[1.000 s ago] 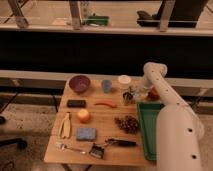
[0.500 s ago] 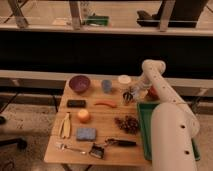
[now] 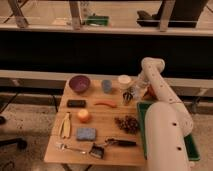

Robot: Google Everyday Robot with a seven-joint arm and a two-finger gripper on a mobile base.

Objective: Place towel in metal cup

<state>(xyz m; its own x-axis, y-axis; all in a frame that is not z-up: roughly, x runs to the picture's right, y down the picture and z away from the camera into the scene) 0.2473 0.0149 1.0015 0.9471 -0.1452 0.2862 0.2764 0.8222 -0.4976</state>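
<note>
One metal cup [image 3: 127, 99] is picked out at the far right of the table [image 3: 102, 120], small, dark and dully shiny, just in front of the white round container [image 3: 124, 81] and right of the light-blue cup [image 3: 106, 86]. The gripper [image 3: 129, 92] is hung just to the right of it, pointed down, its jaws spread wide. Whether the towel is between them or already in the cup cannot be told; no cloth is clearly made out. The arm is bent in from the right, seemingly so the cup's mouth can be reached from above without the neighbouring cups being knocked.

Further out, a red pepper-like piece [image 3: 105, 104], an orange [image 3: 83, 115], a purple bowl [image 3: 79, 83], a banana [image 3: 65, 125] and a blue sponge [image 3: 86, 133] are spread well apart. A green tray [image 3: 140, 112] is set at the right edge. The wooden top is stood on a speckled floor [image 3: 30, 115], with dark panelling and glazing behind.
</note>
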